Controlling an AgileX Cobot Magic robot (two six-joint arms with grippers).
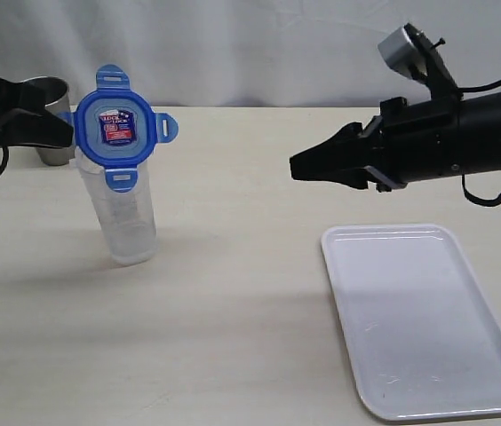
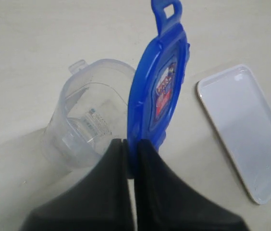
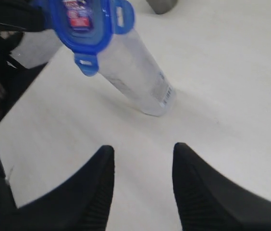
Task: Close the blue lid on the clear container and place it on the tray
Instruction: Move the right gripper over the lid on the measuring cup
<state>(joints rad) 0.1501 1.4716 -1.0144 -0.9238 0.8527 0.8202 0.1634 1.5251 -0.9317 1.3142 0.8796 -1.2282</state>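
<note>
Pinching the blue lid [image 1: 114, 127] on edge, upper left, the left claw [image 2: 130, 144] is poising it atop the clear container [image 1: 126, 217] for seating; the right claw [image 3: 142, 159] is hovering, jaws apart, behind the lower-right tray [image 1: 428, 390].

Pale table [image 1: 250, 293] has the clear container [image 1: 126, 226] standing at the left, a grey steel cup [image 1: 55, 156] just behind it, and the white tray [image 1: 419, 319] front right.

Blue lid [image 2: 155, 98] on edge between the black jaws, just beside the open clear container [image 2: 73, 122], tray [image 2: 243, 132] farther off
</note>
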